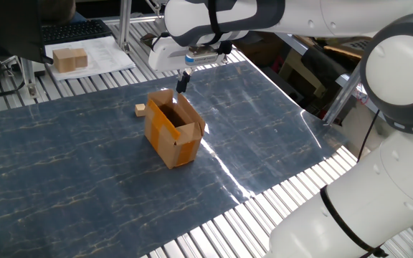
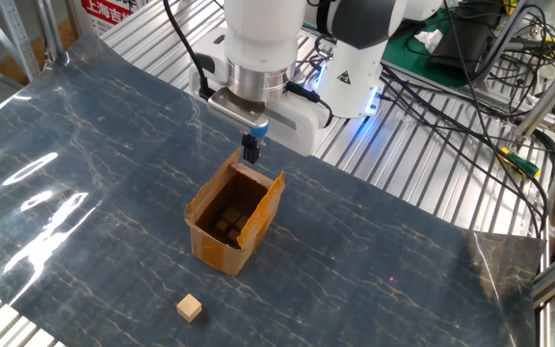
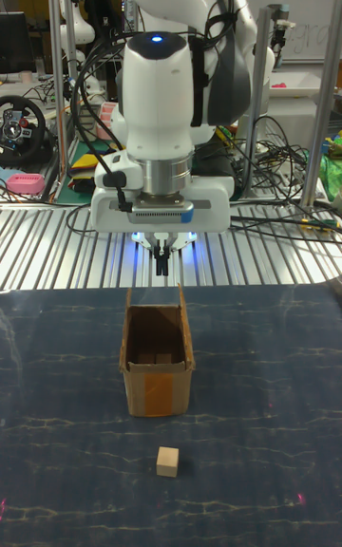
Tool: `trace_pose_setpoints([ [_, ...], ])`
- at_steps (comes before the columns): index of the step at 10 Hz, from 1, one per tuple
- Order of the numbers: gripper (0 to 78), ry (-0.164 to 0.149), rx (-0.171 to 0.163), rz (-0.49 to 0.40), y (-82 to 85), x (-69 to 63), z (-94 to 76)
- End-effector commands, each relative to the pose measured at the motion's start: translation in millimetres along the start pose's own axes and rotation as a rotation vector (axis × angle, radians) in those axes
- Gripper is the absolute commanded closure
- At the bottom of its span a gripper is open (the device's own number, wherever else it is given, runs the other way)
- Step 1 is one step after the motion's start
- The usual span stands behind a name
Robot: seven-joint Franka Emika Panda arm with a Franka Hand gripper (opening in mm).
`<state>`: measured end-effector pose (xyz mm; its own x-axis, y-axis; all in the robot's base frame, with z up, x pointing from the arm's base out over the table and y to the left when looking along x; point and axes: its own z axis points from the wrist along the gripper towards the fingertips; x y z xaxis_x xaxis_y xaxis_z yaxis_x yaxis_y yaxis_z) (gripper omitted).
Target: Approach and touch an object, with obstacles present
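The tiny tan wooden cube (image 1: 140, 110) (image 2: 190, 307) (image 3: 167, 461) lies on the blue mat, on the far side of the cardboard box from my arm. The orange-brown cardboard box (image 1: 173, 132) (image 2: 231, 219) (image 3: 156, 361) stands open-topped with its flaps up, and small dark blocks show inside. My gripper (image 1: 183, 82) (image 2: 251, 149) (image 3: 163, 262) hangs just above the box's rim on the robot's side, its dark fingers pressed together with nothing held. The box stands between the gripper and the cube.
A larger tan block (image 1: 69, 59) rests on white paper at the back left, beside a keyboard (image 1: 74, 30). The blue mat (image 1: 84, 186) covers a slatted metal table. Cables (image 2: 461, 96) trail behind the robot base.
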<state>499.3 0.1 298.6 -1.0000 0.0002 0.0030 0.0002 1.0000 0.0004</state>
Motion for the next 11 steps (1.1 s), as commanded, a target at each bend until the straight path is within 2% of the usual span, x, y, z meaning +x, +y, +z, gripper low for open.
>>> trace_pose_setpoints([
  [1, 77.6, 0.07, -0.112, 0.215, 0.0, 0.0, 0.0],
  [2, 77.6, 0.069, -0.091, 0.212, 0.0, 0.0, -0.2],
  [3, 77.6, 0.062, 0.001, 0.192, 0.1, 0.1, -0.2],
  [5, 77.6, 0.065, -0.013, 0.197, 0.1, 0.1, -0.3],
  [8, 77.6, 0.07, -0.014, 0.205, 0.1, -2.8, -1.0],
  [10, 77.6, 0.071, -0.025, 0.222, -0.4, -12.8, -3.9],
  [11, 77.6, 0.071, -0.024, 0.226, -1.6, -24.8, -7.7],
])
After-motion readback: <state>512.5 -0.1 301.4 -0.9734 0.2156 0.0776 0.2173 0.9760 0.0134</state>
